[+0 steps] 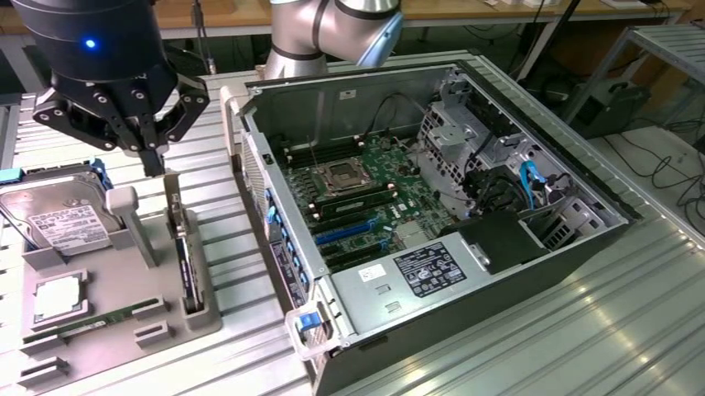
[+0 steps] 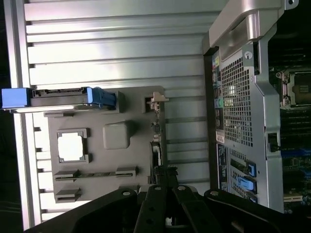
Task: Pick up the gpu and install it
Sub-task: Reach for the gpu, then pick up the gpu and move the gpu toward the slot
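Nearest, the gpu [image 1: 185, 256] stands on edge in a slot of the grey tray [image 1: 121, 285], on the tray's side nearest the computer case [image 1: 319, 107]. Well above the tray hangs the claw [image 1: 154, 169], pressed together, pinching nothing. The card looks light, stiff and fragile: best pinched across its bare top edge.

I see ribbed metal with a sheen on the table [image 1: 573, 330], matt grey plastic on the holder [image 1: 121, 285] at the exterior view's lower left, dull sheet metal on the computer case [image 1: 330, 99], and a matt black gripper [image 1: 154, 163].
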### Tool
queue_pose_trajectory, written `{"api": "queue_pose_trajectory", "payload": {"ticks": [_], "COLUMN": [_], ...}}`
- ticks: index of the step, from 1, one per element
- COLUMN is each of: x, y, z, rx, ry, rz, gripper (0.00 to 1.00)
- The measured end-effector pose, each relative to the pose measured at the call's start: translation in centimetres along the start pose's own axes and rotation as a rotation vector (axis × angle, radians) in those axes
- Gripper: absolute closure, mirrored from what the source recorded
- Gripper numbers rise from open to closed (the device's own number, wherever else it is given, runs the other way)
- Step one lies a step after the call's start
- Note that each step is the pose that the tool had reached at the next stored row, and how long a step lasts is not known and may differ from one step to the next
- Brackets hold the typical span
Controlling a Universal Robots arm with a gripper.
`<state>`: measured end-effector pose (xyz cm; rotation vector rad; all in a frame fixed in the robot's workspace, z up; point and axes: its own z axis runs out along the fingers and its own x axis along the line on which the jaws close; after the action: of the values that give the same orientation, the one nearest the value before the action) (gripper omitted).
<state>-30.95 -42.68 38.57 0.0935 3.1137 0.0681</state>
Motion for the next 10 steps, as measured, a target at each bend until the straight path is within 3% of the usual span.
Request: {"api": "queue_pose_trajectory", "payload": {"ticks": [10], "x": [0.31], "y": [-0.06], "z": [-0.01], "rx": [-0.0001], "ry": [0.0001], "rz": [-0.001], "gripper": [0.89]}}
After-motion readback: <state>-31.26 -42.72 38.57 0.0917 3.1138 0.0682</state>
